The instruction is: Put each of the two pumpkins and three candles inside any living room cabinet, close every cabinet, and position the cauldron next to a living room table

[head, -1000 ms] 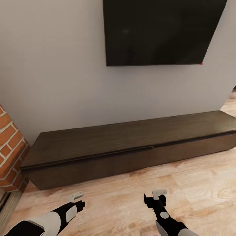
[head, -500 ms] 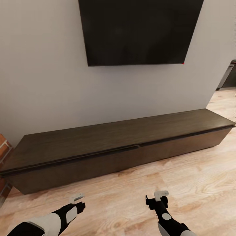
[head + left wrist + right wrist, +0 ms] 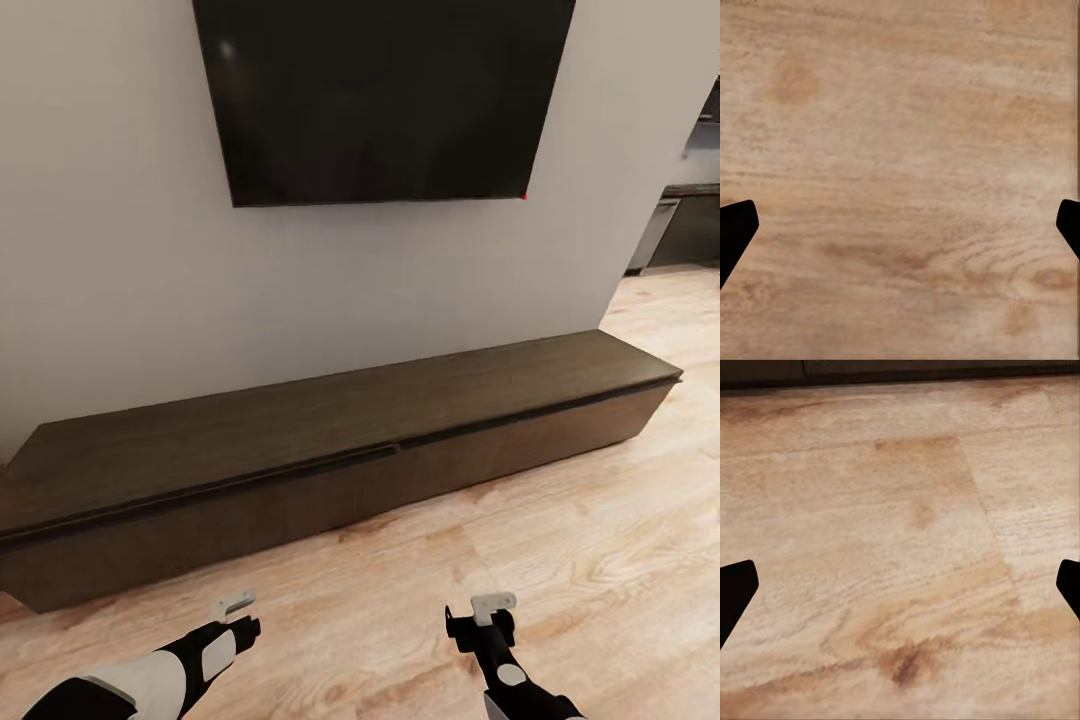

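Where the view is cut at its left edge, cabinet (image 3: 330, 450) end not seen — fronts shut, against grey wall (image 3: 110, 250) under dark screen (image 3: 380, 95), pale wood floor (image 3: 600, 560) before it, left gripper (image 3: 233, 606) and right gripper (image 3: 490, 606) held over it, jaws spread wide, nothing gripped.

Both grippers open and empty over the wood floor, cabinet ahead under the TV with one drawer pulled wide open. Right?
Wrong on the drawer: the head view shows the cabinet fronts shut. Left gripper and right gripper are open and empty over the floor, below the TV.
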